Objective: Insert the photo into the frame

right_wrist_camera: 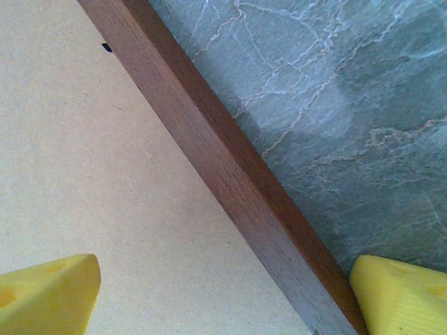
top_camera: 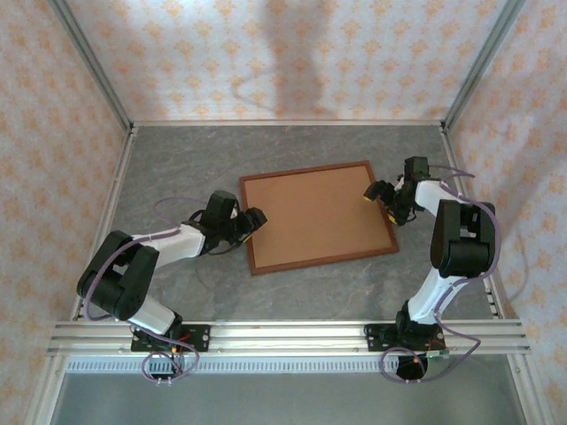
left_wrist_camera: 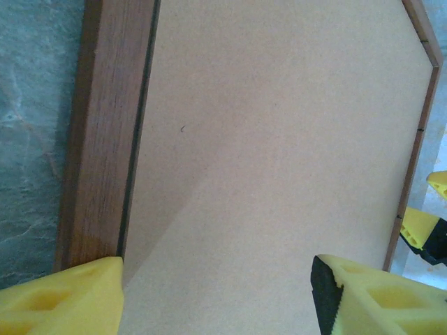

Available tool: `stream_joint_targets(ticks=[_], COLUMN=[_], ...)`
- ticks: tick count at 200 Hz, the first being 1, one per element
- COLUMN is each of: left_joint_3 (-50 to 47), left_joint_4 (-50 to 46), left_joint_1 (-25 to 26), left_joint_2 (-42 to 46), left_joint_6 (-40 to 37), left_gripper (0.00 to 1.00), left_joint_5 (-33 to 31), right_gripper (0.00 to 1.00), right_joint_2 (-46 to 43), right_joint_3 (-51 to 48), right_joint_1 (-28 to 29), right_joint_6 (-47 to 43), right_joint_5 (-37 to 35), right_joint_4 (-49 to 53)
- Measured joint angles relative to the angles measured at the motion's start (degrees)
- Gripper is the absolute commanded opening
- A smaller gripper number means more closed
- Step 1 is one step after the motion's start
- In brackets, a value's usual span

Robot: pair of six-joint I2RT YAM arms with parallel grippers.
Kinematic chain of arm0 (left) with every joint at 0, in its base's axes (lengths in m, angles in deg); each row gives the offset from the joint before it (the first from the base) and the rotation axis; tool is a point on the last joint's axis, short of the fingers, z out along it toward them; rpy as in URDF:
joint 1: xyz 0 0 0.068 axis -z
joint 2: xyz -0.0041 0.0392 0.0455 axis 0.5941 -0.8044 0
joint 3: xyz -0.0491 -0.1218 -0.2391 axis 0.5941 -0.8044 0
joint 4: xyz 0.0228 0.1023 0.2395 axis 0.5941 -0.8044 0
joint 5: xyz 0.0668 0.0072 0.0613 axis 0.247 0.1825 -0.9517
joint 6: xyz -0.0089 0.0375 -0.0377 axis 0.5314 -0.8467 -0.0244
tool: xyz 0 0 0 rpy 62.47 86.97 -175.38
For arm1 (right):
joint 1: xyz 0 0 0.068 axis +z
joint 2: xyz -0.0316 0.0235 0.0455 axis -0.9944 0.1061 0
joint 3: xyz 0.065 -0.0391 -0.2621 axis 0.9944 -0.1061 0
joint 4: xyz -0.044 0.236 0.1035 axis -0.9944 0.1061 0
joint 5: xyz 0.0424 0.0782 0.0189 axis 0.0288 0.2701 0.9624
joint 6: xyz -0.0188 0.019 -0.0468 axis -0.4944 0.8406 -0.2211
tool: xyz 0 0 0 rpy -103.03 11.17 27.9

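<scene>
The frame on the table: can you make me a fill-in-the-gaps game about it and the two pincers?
1. Inside the frame lies a plain ____ board.
2. The left pincer has its jaws ____.
3. The right pincer has fingers coloured ____.
4. The frame rests flat on the grey marbled ____.
Missing words: brown, open, yellow, table.
</scene>
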Motion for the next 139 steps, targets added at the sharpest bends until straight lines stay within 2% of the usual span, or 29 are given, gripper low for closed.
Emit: stream_joint_targets(ticks=[139], left_joint_3=[4.66], left_joint_4=[-0.63], left_joint_1=[0.66], left_joint_2=[-4.17], left_joint_6=[-3.32], left_gripper=[0.67], left_joint_5=[-1.31], right_gripper=[0.93], right_joint_2=[0.04], right_joint_3=[-0.04], right_joint_1=[0.11], right_joint_6=[0.87], right_joint_5=[-1.99], right_joint_4=[-1.09])
